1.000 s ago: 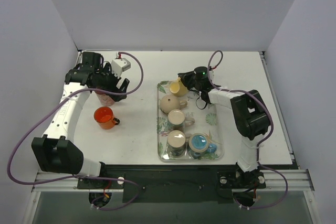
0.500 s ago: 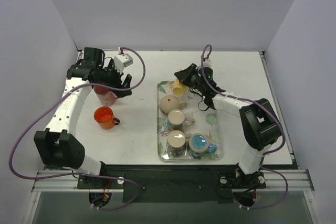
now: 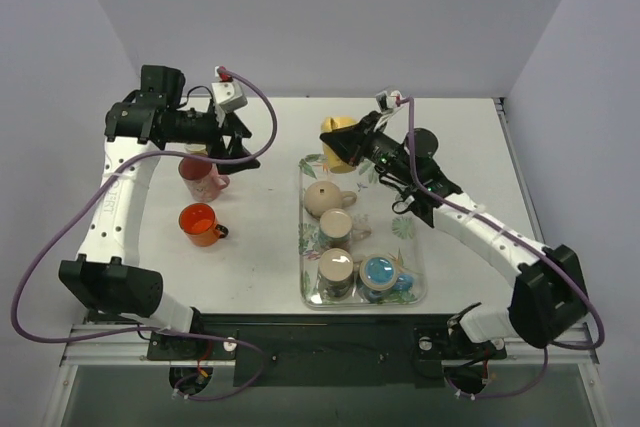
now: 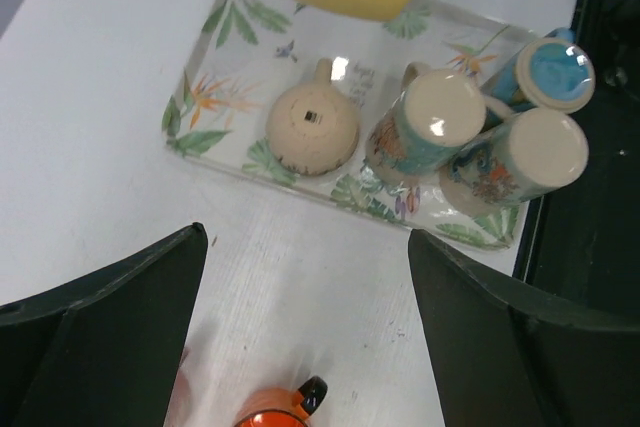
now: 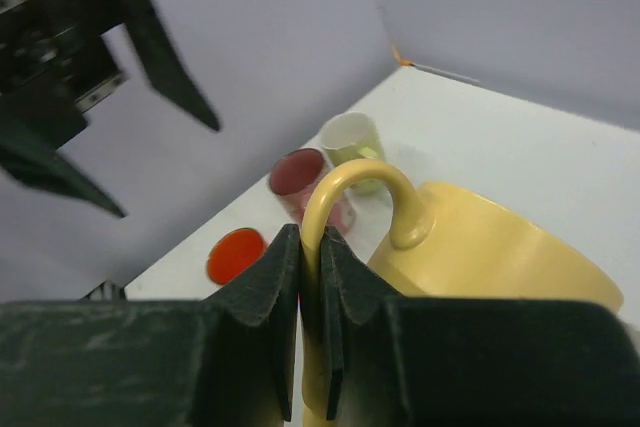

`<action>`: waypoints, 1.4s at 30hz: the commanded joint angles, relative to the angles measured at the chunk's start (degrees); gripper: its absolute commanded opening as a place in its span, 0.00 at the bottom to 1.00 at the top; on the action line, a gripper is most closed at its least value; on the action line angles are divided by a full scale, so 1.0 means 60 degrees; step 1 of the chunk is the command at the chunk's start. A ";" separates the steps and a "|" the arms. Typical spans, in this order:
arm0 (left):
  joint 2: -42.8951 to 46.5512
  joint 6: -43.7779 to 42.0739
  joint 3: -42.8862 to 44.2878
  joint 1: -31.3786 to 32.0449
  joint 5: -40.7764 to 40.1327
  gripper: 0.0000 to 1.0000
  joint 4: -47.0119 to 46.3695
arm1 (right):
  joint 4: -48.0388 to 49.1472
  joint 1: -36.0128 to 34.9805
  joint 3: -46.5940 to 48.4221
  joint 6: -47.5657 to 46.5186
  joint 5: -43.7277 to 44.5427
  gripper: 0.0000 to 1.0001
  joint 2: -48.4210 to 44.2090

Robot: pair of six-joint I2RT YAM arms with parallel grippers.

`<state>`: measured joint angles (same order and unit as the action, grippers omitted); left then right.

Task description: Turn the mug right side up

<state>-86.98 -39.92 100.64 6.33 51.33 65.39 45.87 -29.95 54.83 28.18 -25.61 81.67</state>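
Above the tray [image 3: 405, 232], the yellow mug [image 3: 341, 137] hangs tilted, handle pinched.

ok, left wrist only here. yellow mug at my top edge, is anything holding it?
Observer: Yes. The right wrist view shows the right gripper shut on the handle of the yellow mug.
Operator: Where is it relative to the tray?
Observer: The top view puts it over the far end of the tray.
Operator: Anything on the table outside my frame?
Observer: A pink mug stands mouth up just beyond the orange mug.
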 commanded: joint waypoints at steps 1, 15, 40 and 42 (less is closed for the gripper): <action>-0.0166 -0.1152 0.1242 0.0160 0.2590 0.93 0.1521 | 0.0777 -0.0559 0.0004 -0.1651 -0.1896 0.00 -0.1816; -0.0956 -0.2689 0.3865 0.2665 0.2607 0.93 0.2753 | 0.0222 -0.1525 -0.0364 -0.2382 -0.3086 0.00 -0.3577; -0.0753 0.3278 0.1420 0.3838 -0.1302 0.00 -0.1214 | -0.1577 -0.1001 -0.0833 -0.3231 -0.1272 0.20 -0.3724; -0.0723 0.3023 0.1376 0.3823 -0.3327 0.00 -0.1201 | -0.2077 -0.0678 -0.0905 -0.3116 -0.0423 0.52 -0.3592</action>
<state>-93.32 -30.17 109.14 29.21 60.99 71.40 34.54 -37.06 49.36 8.86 -41.56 58.96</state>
